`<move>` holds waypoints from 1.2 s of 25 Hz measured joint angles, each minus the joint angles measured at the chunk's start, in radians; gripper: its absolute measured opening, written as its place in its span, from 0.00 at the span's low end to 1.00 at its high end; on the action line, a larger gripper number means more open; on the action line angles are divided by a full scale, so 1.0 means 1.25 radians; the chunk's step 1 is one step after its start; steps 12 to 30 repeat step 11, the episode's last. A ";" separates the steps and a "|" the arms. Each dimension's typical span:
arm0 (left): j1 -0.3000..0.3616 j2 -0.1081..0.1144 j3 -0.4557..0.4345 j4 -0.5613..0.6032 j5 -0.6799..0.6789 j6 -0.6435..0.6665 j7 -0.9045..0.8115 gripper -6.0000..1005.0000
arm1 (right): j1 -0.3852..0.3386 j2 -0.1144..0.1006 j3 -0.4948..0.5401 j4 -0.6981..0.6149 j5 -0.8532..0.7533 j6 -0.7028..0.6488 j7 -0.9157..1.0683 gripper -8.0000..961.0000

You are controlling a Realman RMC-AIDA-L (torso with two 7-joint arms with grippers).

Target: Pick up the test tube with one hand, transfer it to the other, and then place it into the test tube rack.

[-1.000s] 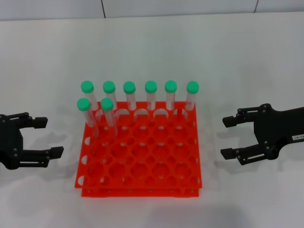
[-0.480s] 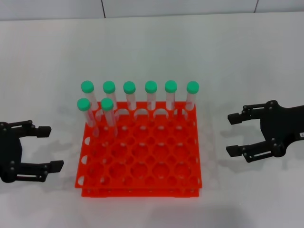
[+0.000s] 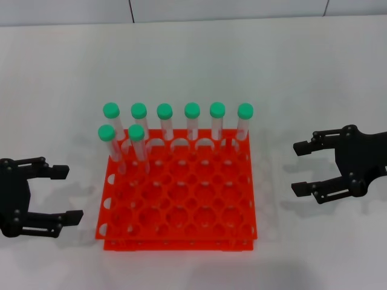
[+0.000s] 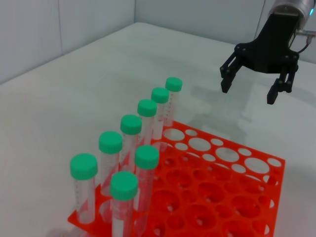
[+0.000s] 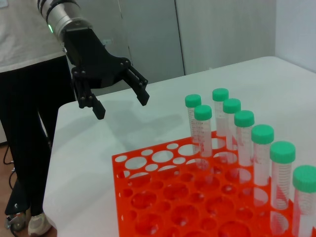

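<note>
Eight green-capped tubes stand upright in the test tube rack (image 3: 179,194): six along its far row, two just in front toward ten o'clock. The test tube (image 3: 138,145) last placed is probably one of those two, though I cannot tell which. No tube lies loose on the tabletop (image 3: 290,72), so the job looks done. The left gripper (image 3: 59,194) hangs at nine o'clock, the right gripper (image 3: 307,168) at three, both with jaws apart and empty.

Rack (image 3: 181,205): orange-red, grid of round holes. Tubes (image 3: 164,124): clear, green caps. Left gripper (image 3: 63,193) and right gripper (image 3: 302,168): black. Table (image 3: 242,60): white.
</note>
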 joint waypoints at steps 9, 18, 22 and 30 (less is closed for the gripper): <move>-0.003 -0.001 -0.002 0.000 0.004 -0.003 0.000 0.88 | 0.001 0.001 0.000 -0.007 0.000 0.000 0.000 0.83; -0.003 -0.001 -0.002 0.000 0.004 -0.004 -0.001 0.88 | 0.001 0.001 0.000 -0.007 0.000 0.000 0.000 0.83; -0.003 -0.001 -0.002 0.000 0.004 -0.004 -0.001 0.88 | 0.001 0.001 0.000 -0.007 0.000 0.000 0.000 0.83; -0.003 -0.001 -0.002 0.000 0.004 -0.004 -0.001 0.88 | 0.001 0.001 0.000 -0.007 0.000 0.000 0.000 0.83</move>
